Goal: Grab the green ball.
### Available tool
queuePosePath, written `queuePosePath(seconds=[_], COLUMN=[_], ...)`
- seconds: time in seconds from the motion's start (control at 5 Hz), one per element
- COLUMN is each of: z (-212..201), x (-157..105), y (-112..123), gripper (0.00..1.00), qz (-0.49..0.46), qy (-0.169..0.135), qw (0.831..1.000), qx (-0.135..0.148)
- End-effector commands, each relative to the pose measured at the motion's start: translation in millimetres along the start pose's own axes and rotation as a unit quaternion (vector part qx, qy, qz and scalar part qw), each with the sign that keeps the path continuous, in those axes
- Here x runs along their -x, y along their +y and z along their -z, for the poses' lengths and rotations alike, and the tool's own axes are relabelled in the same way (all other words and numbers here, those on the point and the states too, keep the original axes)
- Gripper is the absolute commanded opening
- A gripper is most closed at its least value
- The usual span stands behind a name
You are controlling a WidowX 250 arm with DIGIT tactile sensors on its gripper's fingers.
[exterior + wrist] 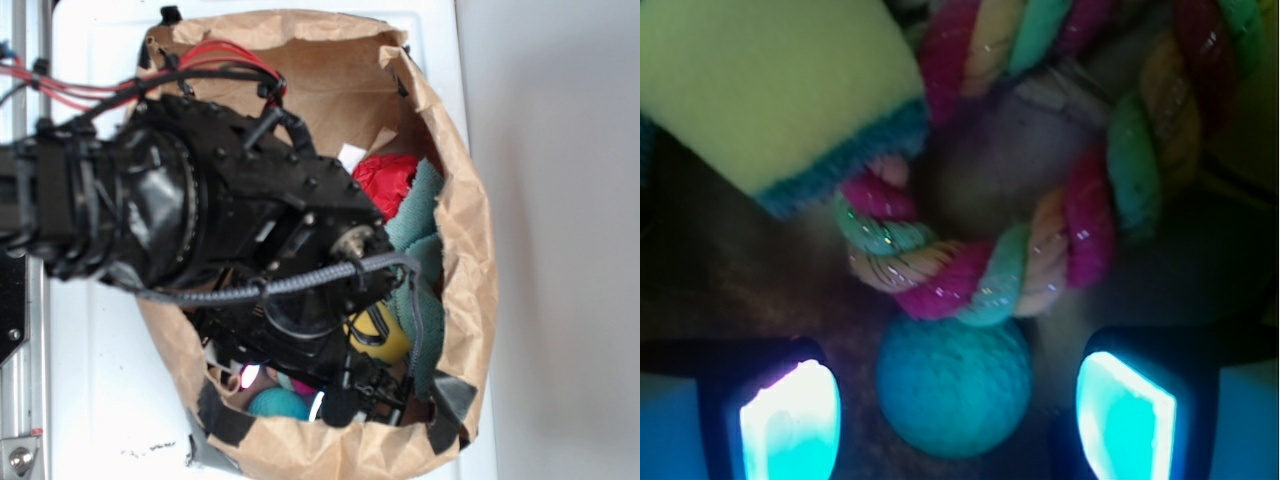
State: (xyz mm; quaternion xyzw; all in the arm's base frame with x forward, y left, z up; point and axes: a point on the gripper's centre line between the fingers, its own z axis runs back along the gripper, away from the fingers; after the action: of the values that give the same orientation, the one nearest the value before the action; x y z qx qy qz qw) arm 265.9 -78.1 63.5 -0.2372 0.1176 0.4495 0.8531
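The green ball (pixel 953 385) is small, round and matte, and lies on the bottom of a brown paper bag (pixel 468 230). In the wrist view it sits between the two lit fingers of my gripper (pixel 958 418), which is open with a gap on each side of the ball. From outside, the ball (pixel 279 405) shows at the bag's lower rim, with my gripper (pixel 285 392) reaching down around it. The black arm (pixel 230 220) hides most of the bag's inside.
A pink, green and orange rope ring (pixel 1040 255) touches the ball's far side. The yellow sponge (pixel 770 80) with a green underside lies beyond it on the left. A red item (pixel 388 180) and a teal terry cloth (pixel 420 215) fill the bag's right side.
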Motion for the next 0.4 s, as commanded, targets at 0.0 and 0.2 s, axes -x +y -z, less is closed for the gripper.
queuePosePath(seconds=[0.0, 0.2], z=[10.8, 15.5], x=[-13.8, -13.8], y=[-2.9, -1.9], gripper=[1.0, 1.0], qz=[0.02, 0.027], qy=[-0.021, -0.024], qw=[1.0, 0.999], qx=[0.001, -0.006])
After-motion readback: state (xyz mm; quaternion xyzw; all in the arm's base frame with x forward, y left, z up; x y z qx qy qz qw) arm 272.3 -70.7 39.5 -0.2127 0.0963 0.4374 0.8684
